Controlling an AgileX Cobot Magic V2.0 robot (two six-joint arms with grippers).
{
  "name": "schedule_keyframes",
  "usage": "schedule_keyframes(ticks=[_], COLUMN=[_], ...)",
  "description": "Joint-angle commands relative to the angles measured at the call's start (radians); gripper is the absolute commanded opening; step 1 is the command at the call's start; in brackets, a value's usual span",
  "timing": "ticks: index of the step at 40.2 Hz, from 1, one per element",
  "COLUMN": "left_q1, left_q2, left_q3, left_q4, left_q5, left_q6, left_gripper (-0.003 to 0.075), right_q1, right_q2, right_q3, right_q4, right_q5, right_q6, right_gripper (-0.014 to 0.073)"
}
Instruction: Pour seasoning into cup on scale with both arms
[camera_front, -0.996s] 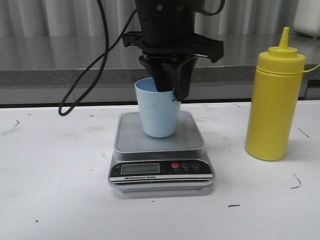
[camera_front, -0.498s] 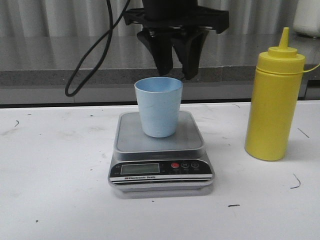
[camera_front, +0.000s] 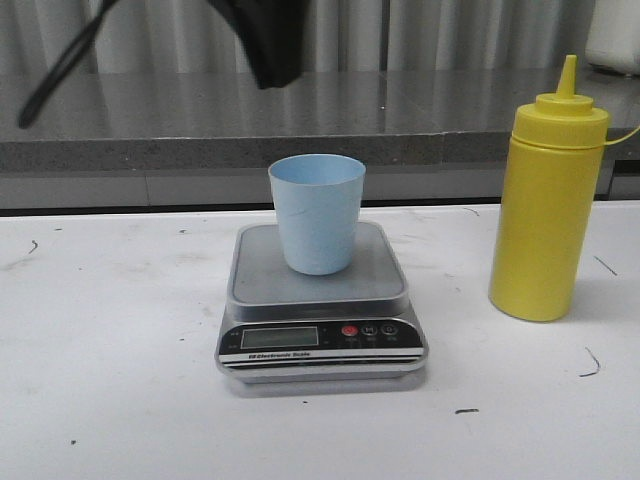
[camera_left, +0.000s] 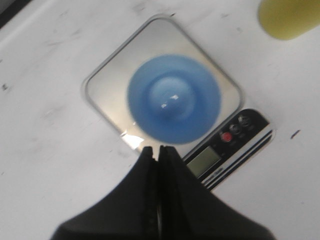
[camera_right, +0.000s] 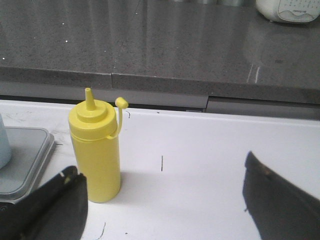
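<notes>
Cup's on the scale, pour not begun!

The seasoning (camera_front: 548, 195), tall opaque yellow squeeze bottle with its pointed nozzle bare and upright, stands untouched on the white table (camera_front: 120, 400) at 3 o'clock from the scale (camera_front: 320, 300), well apart. The cup (camera_front: 317, 213), pale blue, sits upright mid-platform and looks empty. Left gripper (camera_left: 160, 152) hangs high above it, fingers pressed together on nothing; right gripper (camera_right: 160, 200) spread wide, empty, facing the bottle. Grasping and pouring are left, I'd judge.
</notes>
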Motion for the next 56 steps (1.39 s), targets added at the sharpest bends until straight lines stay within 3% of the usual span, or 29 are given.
schedule_keyframes(ticks=[1, 17, 32, 47, 56], left_q1=[0.069, 0.301, 0.348, 0.348, 0.348], left_q2=[-0.136, -0.59, -1.094, -1.491, -1.584], left_q3=[0.059, 0.59, 1.076, 1.355, 1.397], left_q4=[0.016, 0.012, 0.012, -0.042, -0.042], left_q5=[0.009, -0.359, -0.735, -0.965, -0.988], left_q6=[-0.018, -0.07, -0.07, -0.07, -0.07], left_gripper=[-0.002, -0.002, -0.002, -0.002, -0.002], right_q1=[-0.004, -0.004, -0.004, -0.004, -0.004], right_q2=[0.015, 0.015, 0.015, 0.015, 0.017], right_q3=[-0.034, -0.034, -0.034, -0.034, -0.034], right_q4=[0.006, 0.006, 0.006, 0.006, 0.017], right_q5=[-0.083, -0.083, -0.056, -0.055, -0.062], right_q6=[-0.003, -0.003, -0.003, -0.003, -0.003], right_gripper=[0.0643, 0.0643, 0.0643, 0.0643, 0.0643])
